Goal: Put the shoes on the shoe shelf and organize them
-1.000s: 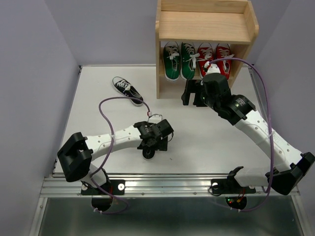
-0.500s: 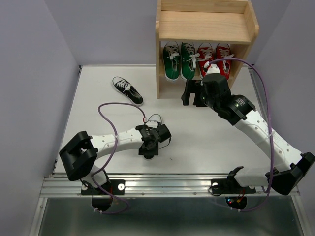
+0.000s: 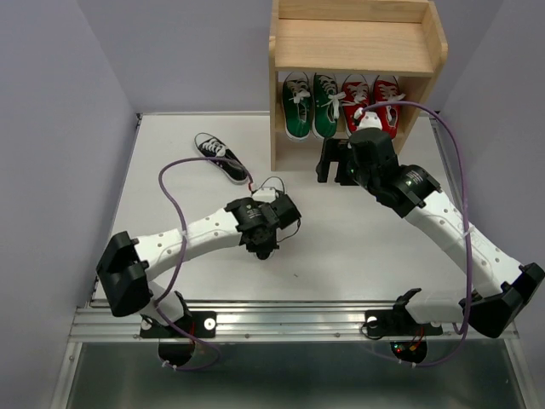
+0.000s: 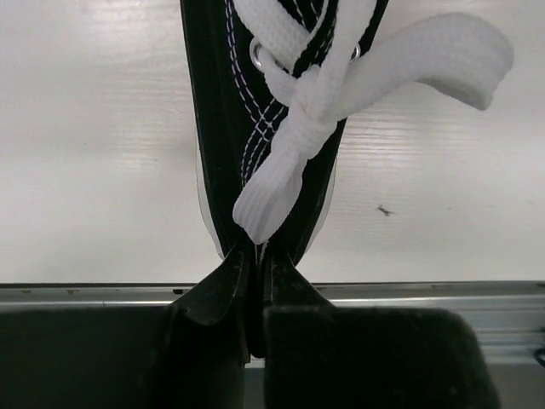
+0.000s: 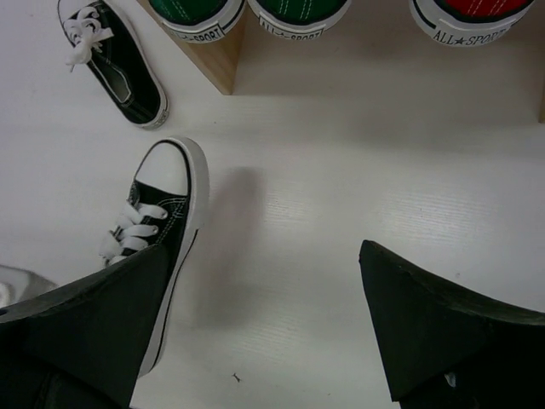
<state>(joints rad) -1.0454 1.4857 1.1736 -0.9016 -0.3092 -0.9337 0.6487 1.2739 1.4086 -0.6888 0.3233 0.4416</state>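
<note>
**Left pincer (image 4: 255,264) shuts on black canvas lace-up sneaker (image 4: 223,128)**

Spread wide a second ago, it is now clenched on the sneaker's heel, mid white surface (image 3: 358,247). The second black sneaker (image 3: 220,157) lies near the light wooden two-tier shoe shelf (image 3: 358,47), whose lower tier holds the green pair (image 3: 308,106) and red pair (image 3: 375,100). The right pincer (image 3: 334,164) hangs released.

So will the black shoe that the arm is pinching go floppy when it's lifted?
Probably a bit: the black shoe looks soft, its canvas heel pinched thin in the left gripper. Held only there, its toe may droop. The loose white lace would likely dangle.
</note>
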